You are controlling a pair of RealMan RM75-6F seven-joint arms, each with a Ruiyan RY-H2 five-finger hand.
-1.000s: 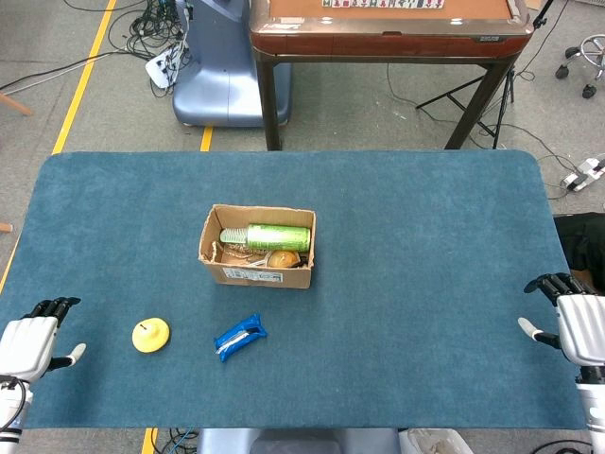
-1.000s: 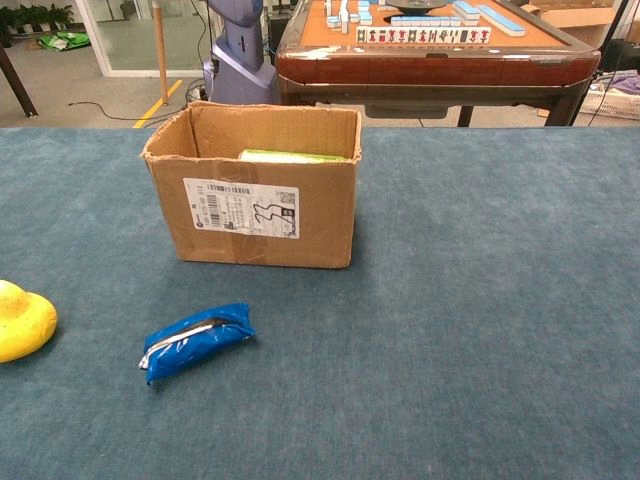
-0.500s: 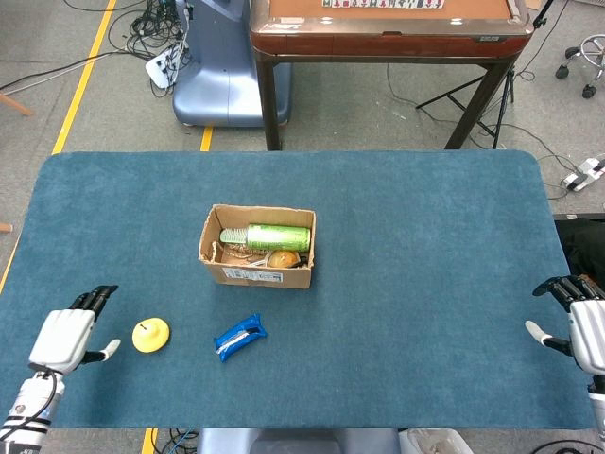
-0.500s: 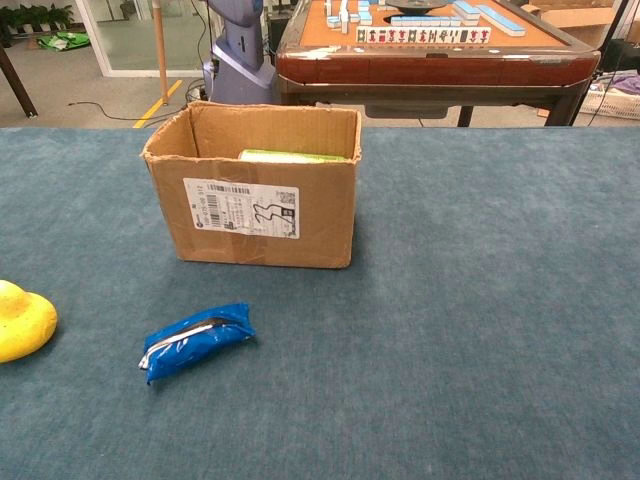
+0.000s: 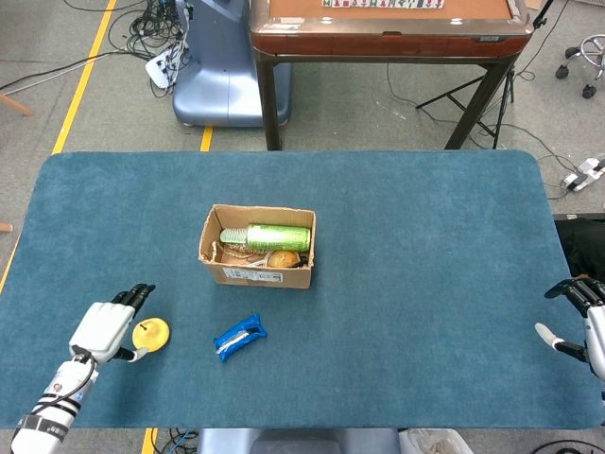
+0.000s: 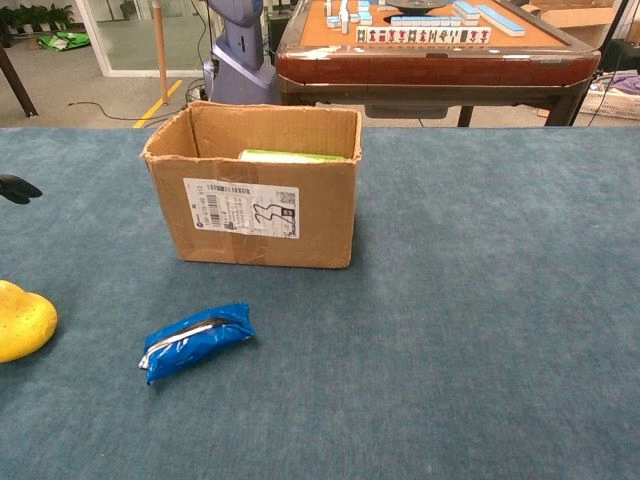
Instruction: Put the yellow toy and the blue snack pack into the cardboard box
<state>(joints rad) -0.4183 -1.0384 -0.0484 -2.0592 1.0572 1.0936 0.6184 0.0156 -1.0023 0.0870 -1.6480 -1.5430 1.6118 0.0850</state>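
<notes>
The yellow toy lies on the blue table near its front left; the chest view shows the yellow toy at the left edge. My left hand hovers just left of it, fingers spread, holding nothing; a dark fingertip shows in the chest view. The blue snack pack lies right of the toy, in front of the cardboard box; in the chest view the snack pack sits before the box. My right hand is at the table's far right edge, fingers apart, empty.
The box holds a green can and other items. A wooden table and a blue machine base stand beyond the blue table. A black object sits off the right edge.
My left hand has moved right and forward, up to the yellow toy. My right hand has drifted further right, toward the frame edge. The toy, snack pack and box have not moved.
</notes>
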